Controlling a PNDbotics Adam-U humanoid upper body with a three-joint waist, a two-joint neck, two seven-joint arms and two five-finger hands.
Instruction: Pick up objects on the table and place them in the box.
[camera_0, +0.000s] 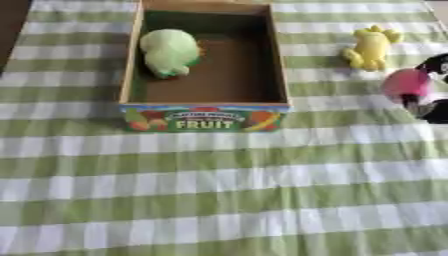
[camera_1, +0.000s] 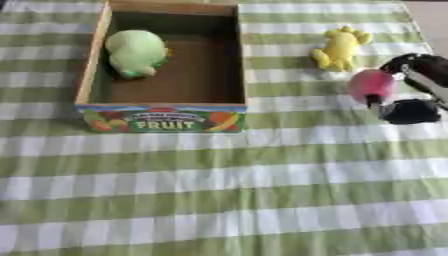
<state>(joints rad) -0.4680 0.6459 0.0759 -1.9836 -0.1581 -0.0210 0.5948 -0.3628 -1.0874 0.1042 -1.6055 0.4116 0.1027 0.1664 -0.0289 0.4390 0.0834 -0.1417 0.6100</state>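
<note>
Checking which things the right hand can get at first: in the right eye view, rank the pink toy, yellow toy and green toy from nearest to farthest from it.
1. Pink toy: in the right hand.
2. Yellow toy: on the cloth, just beyond the hand.
3. Green toy: far left, inside the box.

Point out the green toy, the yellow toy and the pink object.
green toy (camera_0: 169, 51), left eye view, middle of its body, inside the box.
yellow toy (camera_1: 337, 48), right eye view, its middle.
pink object (camera_1: 371, 85), right eye view, its rounded face, at the right hand.
</note>
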